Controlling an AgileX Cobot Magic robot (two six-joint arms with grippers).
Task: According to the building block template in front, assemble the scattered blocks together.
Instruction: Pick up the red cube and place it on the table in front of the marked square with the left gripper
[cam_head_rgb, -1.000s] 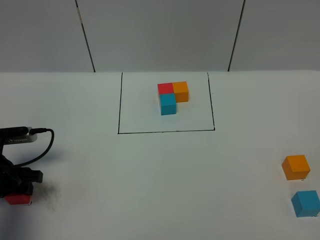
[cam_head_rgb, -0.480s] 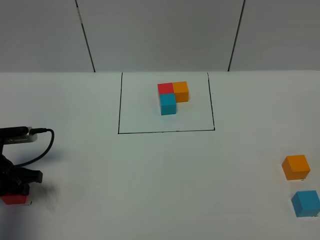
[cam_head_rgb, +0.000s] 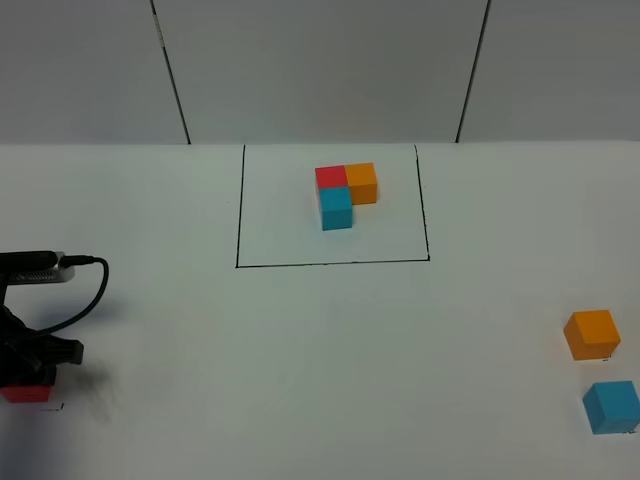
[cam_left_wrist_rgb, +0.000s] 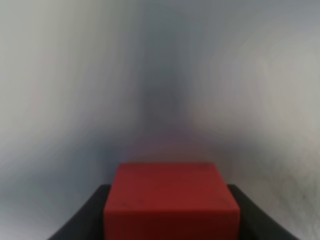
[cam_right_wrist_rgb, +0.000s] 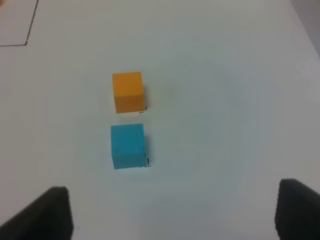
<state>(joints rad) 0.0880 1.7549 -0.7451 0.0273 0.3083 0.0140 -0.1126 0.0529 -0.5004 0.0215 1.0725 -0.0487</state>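
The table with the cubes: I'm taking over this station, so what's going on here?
The left tool grips the red cube at the near left of the table. The orange cube and blue cube sit slightly apart on the right, untouched; the right tool is open and clear of them. The framed template stands at the back. Nothing is assembled yet.

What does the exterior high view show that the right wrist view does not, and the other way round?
Only exterior high: the three-cube template and the left gripper holding the red cube. Only right wrist: the right gripper, open and empty. Both: the loose orange cube and blue cube, slightly apart.
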